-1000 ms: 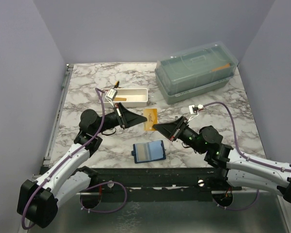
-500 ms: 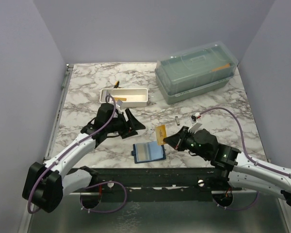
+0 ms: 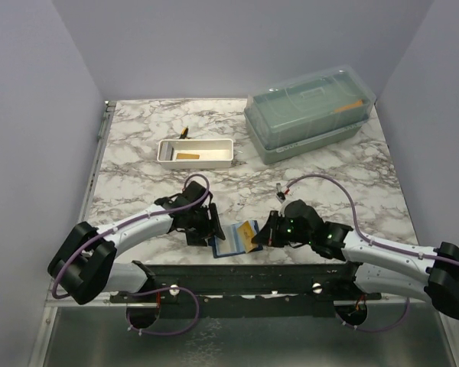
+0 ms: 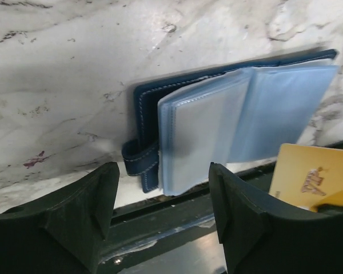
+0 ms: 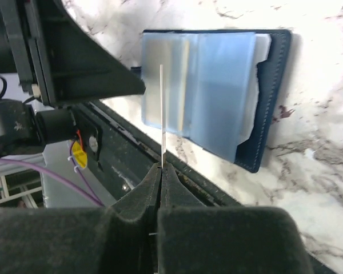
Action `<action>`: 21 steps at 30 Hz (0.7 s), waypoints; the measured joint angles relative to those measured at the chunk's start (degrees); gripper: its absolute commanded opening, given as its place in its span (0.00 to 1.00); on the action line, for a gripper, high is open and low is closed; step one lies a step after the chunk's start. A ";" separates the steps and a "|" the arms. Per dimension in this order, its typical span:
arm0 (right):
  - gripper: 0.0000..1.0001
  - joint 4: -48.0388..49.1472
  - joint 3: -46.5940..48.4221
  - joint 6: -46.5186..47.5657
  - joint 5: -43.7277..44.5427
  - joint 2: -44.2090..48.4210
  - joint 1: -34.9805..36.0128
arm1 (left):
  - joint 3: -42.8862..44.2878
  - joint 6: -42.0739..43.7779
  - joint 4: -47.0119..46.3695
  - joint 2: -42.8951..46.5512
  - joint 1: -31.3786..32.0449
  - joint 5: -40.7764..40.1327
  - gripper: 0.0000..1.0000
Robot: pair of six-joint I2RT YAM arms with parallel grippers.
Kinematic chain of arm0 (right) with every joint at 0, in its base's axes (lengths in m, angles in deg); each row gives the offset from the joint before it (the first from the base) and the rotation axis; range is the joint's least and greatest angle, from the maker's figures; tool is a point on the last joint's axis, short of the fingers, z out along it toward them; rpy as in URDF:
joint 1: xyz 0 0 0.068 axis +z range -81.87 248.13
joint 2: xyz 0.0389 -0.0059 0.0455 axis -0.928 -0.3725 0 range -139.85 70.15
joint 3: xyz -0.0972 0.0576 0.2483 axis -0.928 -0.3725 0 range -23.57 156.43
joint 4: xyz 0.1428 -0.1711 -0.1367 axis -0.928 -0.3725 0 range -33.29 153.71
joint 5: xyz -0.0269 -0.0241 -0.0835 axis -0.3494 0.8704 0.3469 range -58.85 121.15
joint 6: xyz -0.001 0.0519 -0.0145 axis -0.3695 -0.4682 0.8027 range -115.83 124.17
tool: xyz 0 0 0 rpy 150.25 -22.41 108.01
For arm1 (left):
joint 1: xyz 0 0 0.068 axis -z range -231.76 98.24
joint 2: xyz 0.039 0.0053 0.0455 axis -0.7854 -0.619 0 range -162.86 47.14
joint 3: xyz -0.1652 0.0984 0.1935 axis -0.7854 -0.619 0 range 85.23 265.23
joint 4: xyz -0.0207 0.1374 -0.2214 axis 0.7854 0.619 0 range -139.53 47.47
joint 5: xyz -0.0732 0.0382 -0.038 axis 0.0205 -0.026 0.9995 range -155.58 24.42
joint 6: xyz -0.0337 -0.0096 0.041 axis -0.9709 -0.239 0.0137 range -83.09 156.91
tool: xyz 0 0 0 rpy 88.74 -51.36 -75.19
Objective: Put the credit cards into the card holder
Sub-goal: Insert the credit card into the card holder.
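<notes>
On the marble table (image 3: 138, 145), far right: translucent green lidded box (image 3: 310, 111). Left of it, white tray (image 3: 196, 152) with one orange-tan credit card (image 3: 187, 156) inside. At the near edge, left gripper (image 4: 163, 194) spread wide, hovering by the left side of the card holder (image 4: 217, 125), open flat with grey-blue pocket faces up. Right gripper (image 5: 161, 171) pinched tight on a yellow credit card (image 5: 162, 108), seen edge-on over the pockets; contact with them not clear
</notes>
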 measured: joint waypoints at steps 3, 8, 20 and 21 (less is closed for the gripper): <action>0.00 3.04 -1.77 0.22 -3.93 -1.95 -2.99 | 0.00 -0.15 0.70 -1.73 2.19 -2.75 0.61; 0.00 8.79 -3.41 0.52 -9.77 -3.96 -5.42 | 0.46 -1.14 1.42 -3.32 3.58 -5.03 0.56; 0.00 16.22 -9.22 0.59 -14.86 -8.44 -8.28 | 1.01 -1.75 1.62 -4.20 4.04 -6.80 0.46; 0.00 16.98 -9.57 0.59 -15.19 -8.92 -8.33 | 1.01 -1.73 1.62 -4.24 4.04 -6.88 0.46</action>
